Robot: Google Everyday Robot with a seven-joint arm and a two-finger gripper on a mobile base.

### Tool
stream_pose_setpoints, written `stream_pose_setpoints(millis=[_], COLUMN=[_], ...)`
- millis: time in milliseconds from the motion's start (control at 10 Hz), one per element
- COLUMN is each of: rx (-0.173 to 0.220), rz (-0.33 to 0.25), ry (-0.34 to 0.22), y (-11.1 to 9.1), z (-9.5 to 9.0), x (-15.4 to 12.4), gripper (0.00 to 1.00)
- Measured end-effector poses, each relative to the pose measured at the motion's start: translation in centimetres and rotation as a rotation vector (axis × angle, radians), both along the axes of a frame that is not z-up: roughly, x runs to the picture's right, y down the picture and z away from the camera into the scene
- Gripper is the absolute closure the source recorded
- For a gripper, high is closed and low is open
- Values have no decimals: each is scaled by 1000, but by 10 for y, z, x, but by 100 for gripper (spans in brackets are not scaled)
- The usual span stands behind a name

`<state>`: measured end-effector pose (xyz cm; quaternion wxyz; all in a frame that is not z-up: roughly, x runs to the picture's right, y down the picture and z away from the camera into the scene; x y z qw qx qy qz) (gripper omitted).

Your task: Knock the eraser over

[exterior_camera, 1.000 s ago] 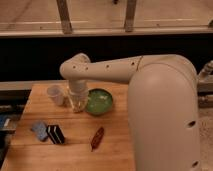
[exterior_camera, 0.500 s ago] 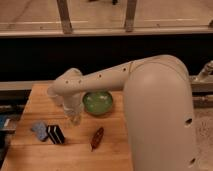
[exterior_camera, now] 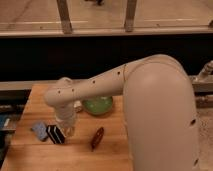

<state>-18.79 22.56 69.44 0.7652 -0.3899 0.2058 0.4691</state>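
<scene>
The eraser (exterior_camera: 55, 134), a small black block with thin white stripes, stands on the wooden table (exterior_camera: 40, 160) near its left front. My gripper (exterior_camera: 67, 126) hangs down from the white arm (exterior_camera: 95, 87), just to the right of the eraser. I cannot tell whether it touches the eraser.
A soft blue-grey pad (exterior_camera: 39, 130) lies right against the eraser's left side. A slim red-brown pen-like object (exterior_camera: 97, 138) lies to the right. A green bowl (exterior_camera: 98, 105) sits behind it. The small cup is mostly hidden behind the arm. The table's left edge is near.
The arm has swung left and lower, bringing the gripper from beside the cup and bowl down to just right of the eraser. The eraser has not visibly moved.
</scene>
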Motion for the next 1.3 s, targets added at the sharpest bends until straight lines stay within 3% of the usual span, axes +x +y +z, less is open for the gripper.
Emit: stream_pose_setpoints(millis=[400, 600, 800, 1300], rx=[-6, 22, 57, 191], rz=[-45, -66, -71, 11], ry=[-63, -103, -106, -31], y=[7, -9, -25, -104], z=[-12, -17, -14, 44], x=[-23, -42, -50, -16], gripper=[100, 100, 100, 100])
